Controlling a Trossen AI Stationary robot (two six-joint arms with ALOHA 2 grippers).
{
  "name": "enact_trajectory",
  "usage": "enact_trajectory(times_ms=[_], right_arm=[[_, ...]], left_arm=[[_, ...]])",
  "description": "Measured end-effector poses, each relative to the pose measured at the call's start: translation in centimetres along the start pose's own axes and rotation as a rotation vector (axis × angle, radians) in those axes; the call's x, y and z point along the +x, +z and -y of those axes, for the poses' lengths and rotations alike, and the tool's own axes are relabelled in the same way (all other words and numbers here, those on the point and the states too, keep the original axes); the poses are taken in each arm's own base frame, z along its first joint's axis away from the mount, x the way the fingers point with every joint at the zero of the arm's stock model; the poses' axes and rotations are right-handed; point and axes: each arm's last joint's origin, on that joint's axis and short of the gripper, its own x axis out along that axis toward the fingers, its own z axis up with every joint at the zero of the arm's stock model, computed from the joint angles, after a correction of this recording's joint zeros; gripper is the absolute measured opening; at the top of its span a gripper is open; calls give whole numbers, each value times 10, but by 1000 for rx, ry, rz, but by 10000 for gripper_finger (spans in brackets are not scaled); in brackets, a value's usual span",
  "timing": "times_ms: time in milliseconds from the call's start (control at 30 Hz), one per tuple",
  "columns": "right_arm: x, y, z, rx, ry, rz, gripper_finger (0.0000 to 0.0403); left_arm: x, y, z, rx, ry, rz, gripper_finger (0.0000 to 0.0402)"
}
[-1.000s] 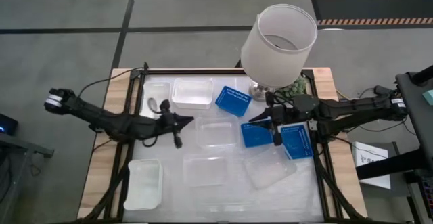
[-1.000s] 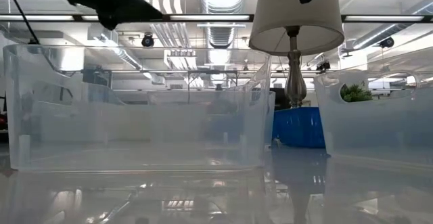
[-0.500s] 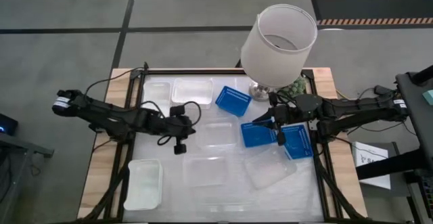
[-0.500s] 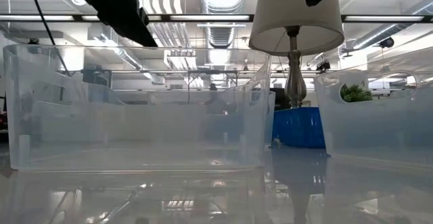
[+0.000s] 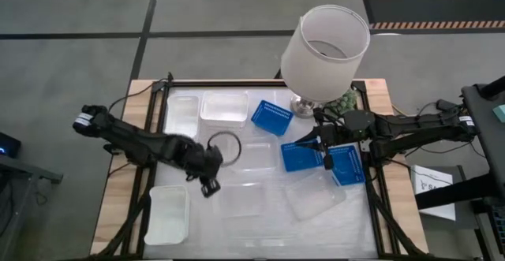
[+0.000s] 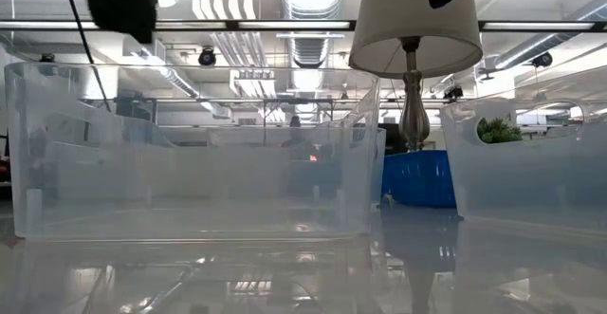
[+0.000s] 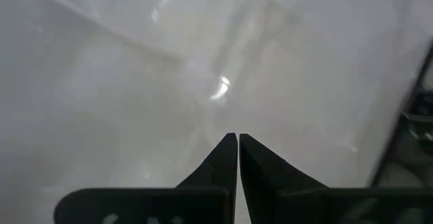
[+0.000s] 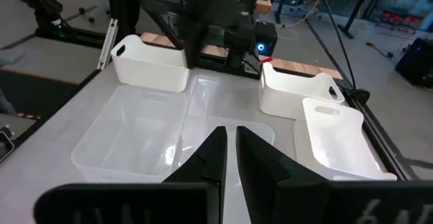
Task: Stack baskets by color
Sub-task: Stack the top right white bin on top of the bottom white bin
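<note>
High view: left gripper [image 5: 210,188], shut and empty, has swung toward 6 o'clock over the clear baskets [image 5: 243,198]. Right gripper [image 5: 325,157], nearly shut, empty, hasn't moved, above blue baskets [image 5: 300,158] at 3 o'clock. Nothing stacked yet.

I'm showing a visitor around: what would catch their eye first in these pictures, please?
The big white lampshade looming over the table's far edge. Beneath it, three blue baskets stand out among pale and clear ones, with the right gripper poised over them, while the left gripper hovers mid-table, fingers shut.
</note>
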Motion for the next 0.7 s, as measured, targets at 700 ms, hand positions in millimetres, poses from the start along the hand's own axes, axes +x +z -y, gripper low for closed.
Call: enact_trajectory(times_ms=[700], right_arm=[[0, 0, 0, -35, -1, 3, 27]], left_arm=[[8, -5, 15, 46, 115, -2, 0]])
